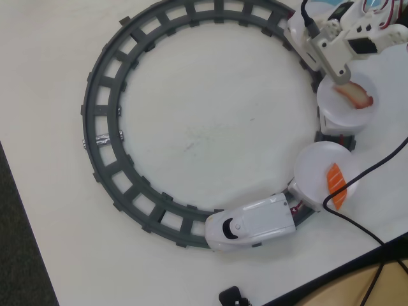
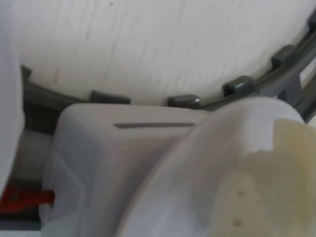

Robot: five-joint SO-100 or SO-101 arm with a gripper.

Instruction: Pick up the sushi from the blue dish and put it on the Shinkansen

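Note:
In the overhead view the white Shinkansen [image 1: 252, 223] sits on the dark grey ring track at the bottom, with two cars behind it that carry round white plates. The nearer plate [image 1: 315, 166] holds an orange sushi [image 1: 336, 185]. The farther plate [image 1: 338, 108] holds a pink-red sushi [image 1: 357, 95]. My gripper [image 1: 343, 78] reaches down from the top right, its tip at the left end of that pink sushi. I cannot tell whether it grips it. The wrist view shows a blurred white car [image 2: 123, 168], a pale plate edge, the grey track and the white table. The blue dish is mostly hidden at the top right.
The dark grey ring track [image 1: 102, 127] fills most of the white table. A black cable [image 1: 376, 166] runs across the right side by the plates. The table edge cuts diagonally along the left and the bottom right.

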